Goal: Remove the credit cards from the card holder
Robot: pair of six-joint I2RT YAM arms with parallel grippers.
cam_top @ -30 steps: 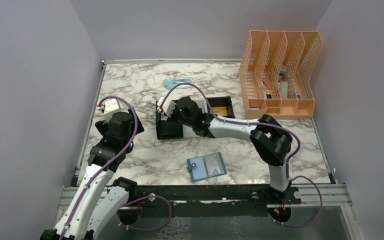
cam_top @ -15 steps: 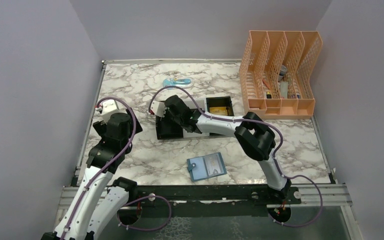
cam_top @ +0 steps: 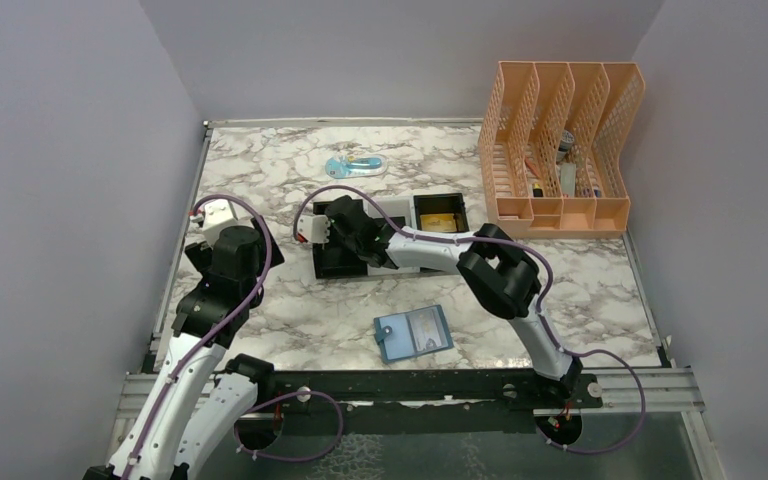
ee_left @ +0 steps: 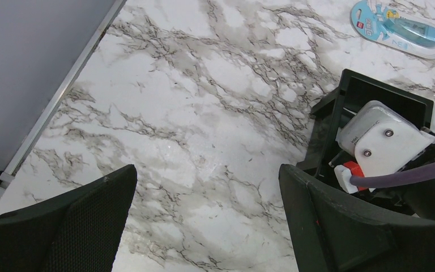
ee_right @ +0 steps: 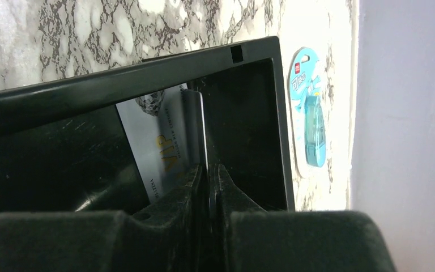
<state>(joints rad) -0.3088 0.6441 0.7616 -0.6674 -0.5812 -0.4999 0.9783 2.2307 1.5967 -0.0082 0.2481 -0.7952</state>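
The teal-blue card holder lies open on the marble near the front, away from both grippers. My right gripper reaches into the left compartment of the black tray. In the right wrist view its jaws are just opening around the edge of a thin grey credit card. A white credit card with gold "VIP" lettering leans just behind it in the same compartment. A yellow card lies in the tray's right compartment. My left gripper hangs open over bare marble, left of the tray.
An orange mesh file rack with small items stands at the back right. A blue blister pack lies behind the tray. Grey walls close in on the left, back and right sides.
My right gripper has come down in the tray's left compartment with the card. The left arm has barely moved.
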